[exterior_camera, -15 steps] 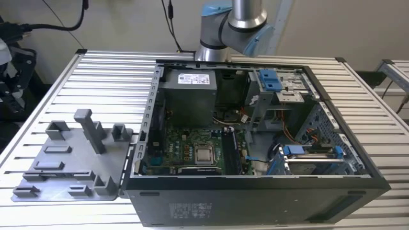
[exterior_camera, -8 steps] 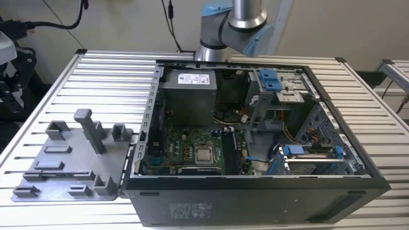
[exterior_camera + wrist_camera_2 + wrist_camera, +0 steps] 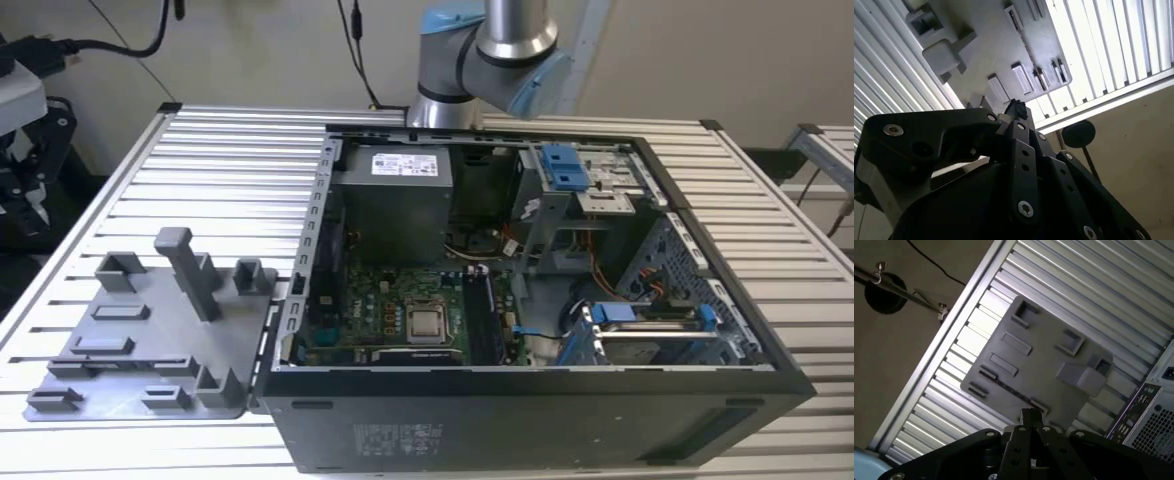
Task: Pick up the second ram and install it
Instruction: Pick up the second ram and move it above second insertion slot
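The end effector hangs high over the worktop. In both wrist views its black fingers are drawn together at the tips, and nothing shows between them.

Below it lies a grey tray with raised blocks and shallow slots. Along one long edge of the tray runs a thin dark strip, which looks like the second ram standing on edge in its slot. I cannot make out its chips or any label on it. In the exterior view that strip sits at the lower left, near the tray's front edge, below the gripper at the far left edge.

To the exterior view's right of the tray, a small gap away from it, lies an open case. Inside it, the board carries a square silver chip. The grey power supply bears a white label whose print I cannot read. Faint white writing on the case's front wall is also beyond reading.
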`<control>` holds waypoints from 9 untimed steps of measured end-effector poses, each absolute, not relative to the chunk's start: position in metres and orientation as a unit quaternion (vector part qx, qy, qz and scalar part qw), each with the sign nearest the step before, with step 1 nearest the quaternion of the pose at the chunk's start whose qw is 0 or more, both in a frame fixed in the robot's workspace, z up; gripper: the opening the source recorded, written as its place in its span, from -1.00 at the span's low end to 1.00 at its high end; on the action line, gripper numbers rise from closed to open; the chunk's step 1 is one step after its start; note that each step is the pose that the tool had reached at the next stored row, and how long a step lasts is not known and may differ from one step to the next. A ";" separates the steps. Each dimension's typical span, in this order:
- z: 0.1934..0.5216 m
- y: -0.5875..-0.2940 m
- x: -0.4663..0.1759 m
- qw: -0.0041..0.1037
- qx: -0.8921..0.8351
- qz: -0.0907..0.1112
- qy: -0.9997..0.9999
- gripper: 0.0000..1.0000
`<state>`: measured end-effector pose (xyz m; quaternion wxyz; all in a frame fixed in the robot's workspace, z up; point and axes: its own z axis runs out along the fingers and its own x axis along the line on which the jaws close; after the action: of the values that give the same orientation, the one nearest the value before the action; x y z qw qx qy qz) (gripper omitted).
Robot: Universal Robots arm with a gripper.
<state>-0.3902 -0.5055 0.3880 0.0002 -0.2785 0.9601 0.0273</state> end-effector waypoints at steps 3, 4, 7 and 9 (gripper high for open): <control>0.388 -0.506 -0.390 0.000 -0.296 0.027 0.955 -0.79; 0.388 -0.506 -0.390 -0.001 -0.302 0.027 0.953 -0.79; 0.388 -0.506 -0.390 -0.001 -0.320 0.027 0.947 -0.79; 0.388 -0.506 -0.390 -0.001 -0.333 0.027 0.942 -0.79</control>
<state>-0.3902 -0.5055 0.3879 -0.0014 -0.3334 0.9424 0.0273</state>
